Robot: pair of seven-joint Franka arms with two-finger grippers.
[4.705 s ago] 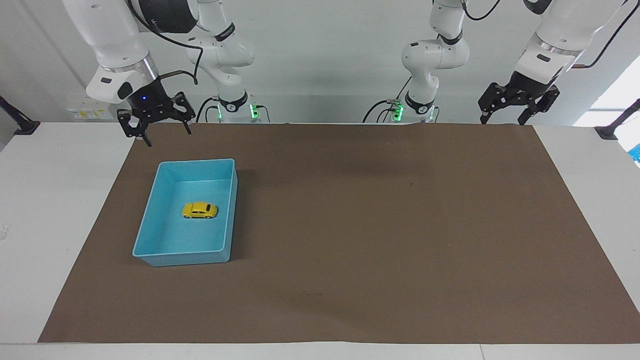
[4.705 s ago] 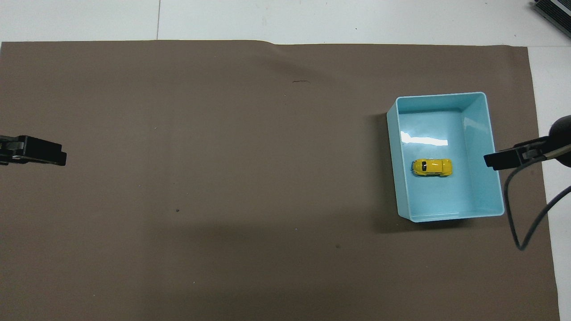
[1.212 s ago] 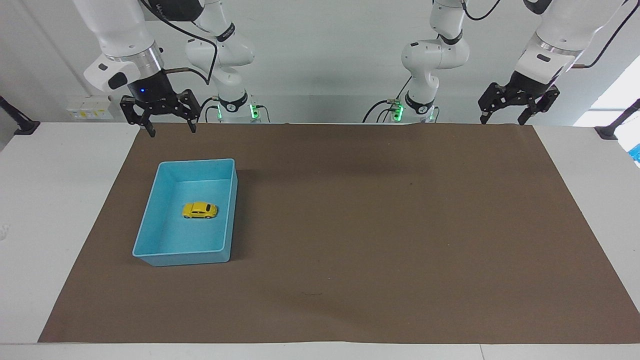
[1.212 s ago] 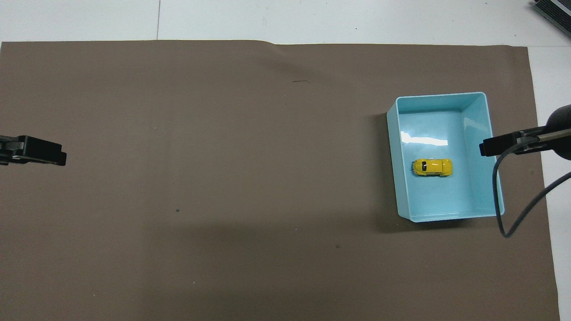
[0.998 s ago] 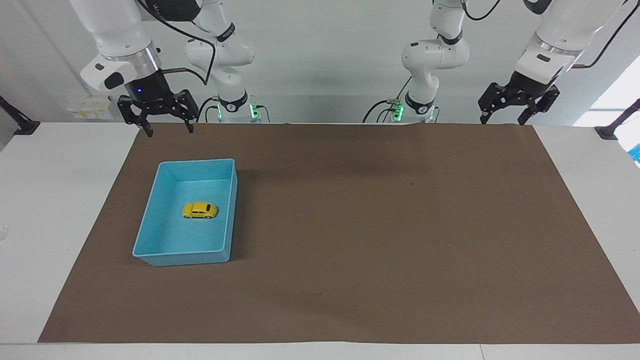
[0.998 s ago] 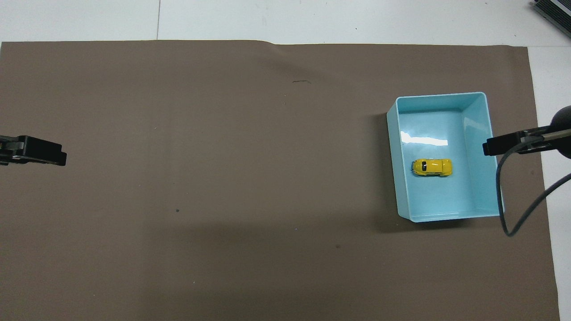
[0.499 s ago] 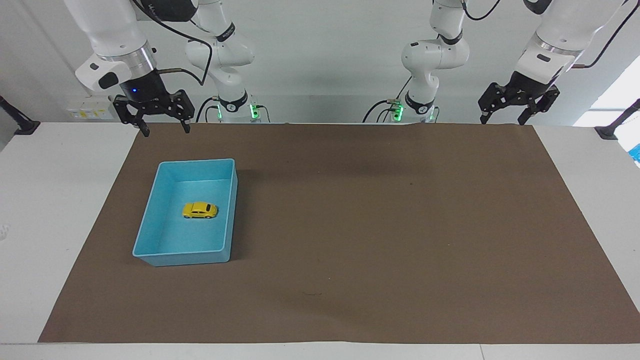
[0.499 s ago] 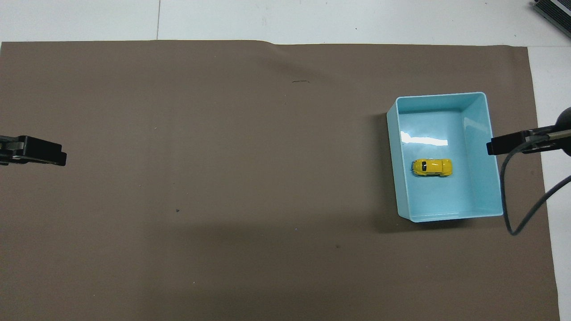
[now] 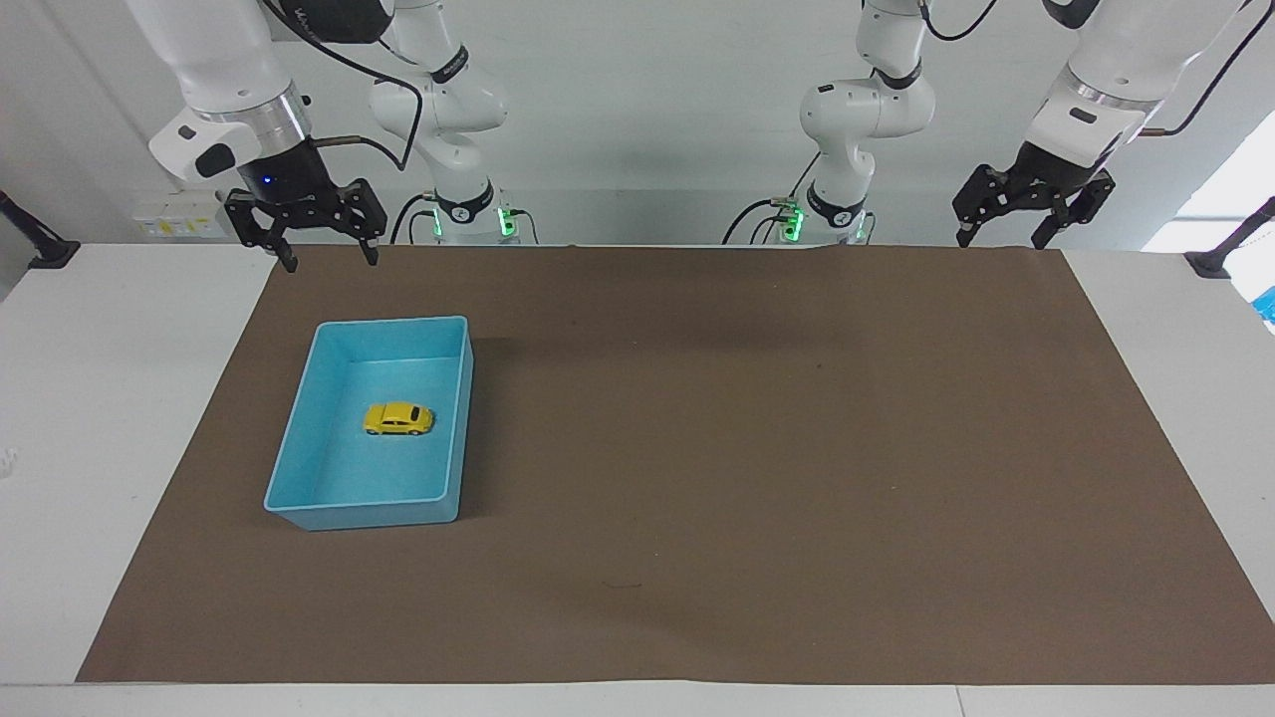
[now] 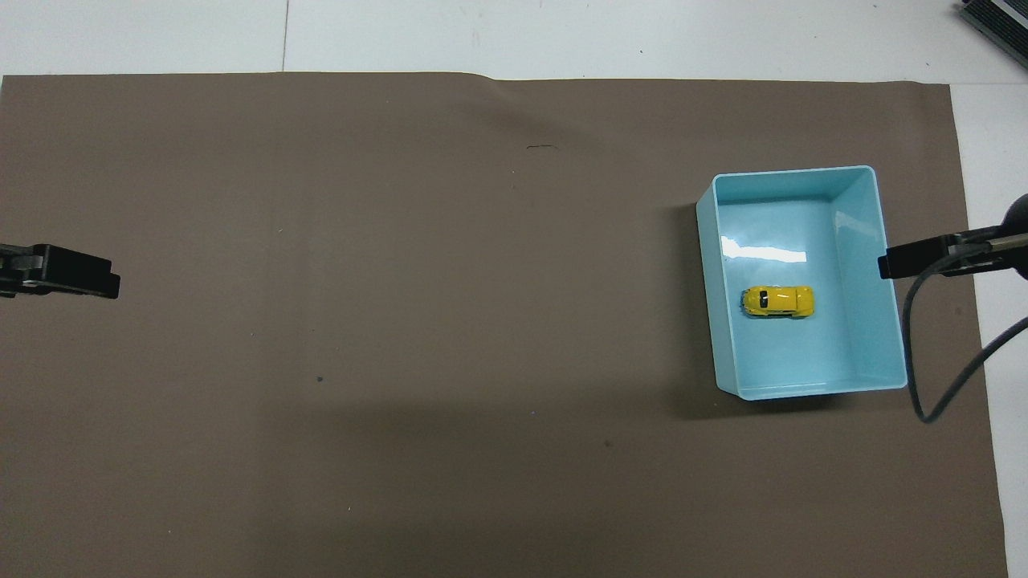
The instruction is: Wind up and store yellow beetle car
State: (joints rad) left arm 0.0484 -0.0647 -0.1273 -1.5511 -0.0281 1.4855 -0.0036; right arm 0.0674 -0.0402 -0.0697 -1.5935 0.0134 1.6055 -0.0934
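Yellow beetle car: one tiny toy car [image 9: 398, 419], bright yellow with dark windows, standing on its wheels on the floor of the bin, about midway along it and touching none of the walls.
Blue bin: one open light-blue rectangular bin [image 9: 299, 438], resting on the mat toward the right arm's end of the desk; the car is the only thing in it.
Brown mat: one large brown sheet [image 9: 757, 448] lying flat and covering most of the white desk [image 9: 90, 418], whose bare surface shows at both ends.
Arms: two white robot arms, each with one black two-finger end effector.
Right end effector: raised in the air [image 9: 321, 255] about midway between the mat's front and back edges, at the bin's end of the desk; its fingers stand apart and hold nothing. It is well clear of the bin and the car.
Left end effector: raised [image 9: 999, 240] over the middle of the mat's side at the left arm's end of the desk, waiting; its fingers are spread too, with nothing between them.
Overhead view: only one dark tip of each end effector shows at the picture's edges, the left one [image 10: 76, 272] and the right one [image 10: 915, 261].
Cable: one dark cable [image 10: 923, 353] hangs in a loop from the right arm.
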